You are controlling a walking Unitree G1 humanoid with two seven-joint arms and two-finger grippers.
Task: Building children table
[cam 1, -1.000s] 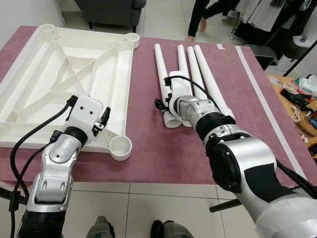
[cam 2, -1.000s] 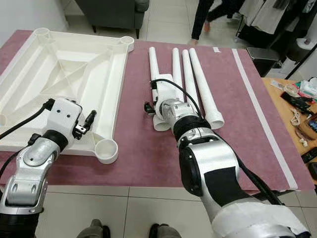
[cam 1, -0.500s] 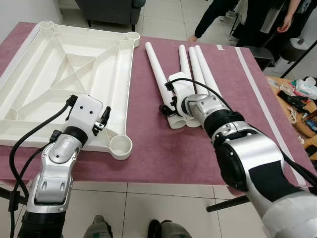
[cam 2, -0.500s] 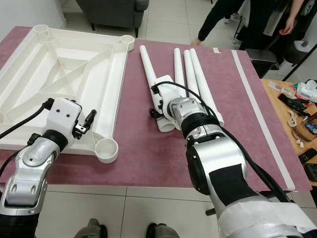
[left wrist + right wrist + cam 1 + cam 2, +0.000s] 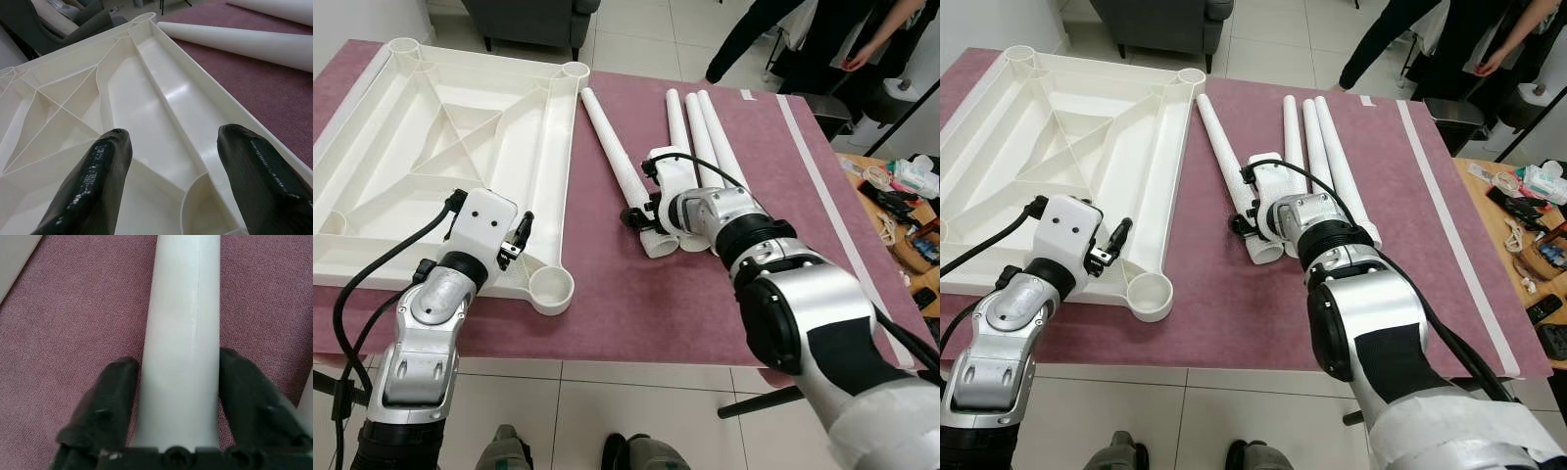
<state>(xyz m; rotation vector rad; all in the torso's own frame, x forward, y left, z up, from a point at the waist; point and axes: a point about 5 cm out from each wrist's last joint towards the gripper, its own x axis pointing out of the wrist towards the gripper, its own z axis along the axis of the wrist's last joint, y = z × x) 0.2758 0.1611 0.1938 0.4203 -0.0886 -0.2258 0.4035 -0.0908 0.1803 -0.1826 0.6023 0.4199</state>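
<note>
White plastic tube leg (image 5: 617,162) on maroon worktop (image 5: 607,284) sits clamped in right hand (image 5: 171,396); keep grip square, steer toward upturned white tabletop's (image 5: 431,127) corner socket (image 5: 551,287); left hand (image 5: 171,181) open, empty.

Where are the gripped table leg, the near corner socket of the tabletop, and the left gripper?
gripped table leg (image 5: 607,137), left eye view, mid-shaft
near corner socket (image 5: 551,288), left eye view, round rim
left gripper (image 5: 171,161), left wrist view, midway between fingertips

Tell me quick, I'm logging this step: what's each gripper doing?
Left gripper: open, above the tabletop frame, holding nothing.
Right gripper: shut on the leftmost table leg.
</note>
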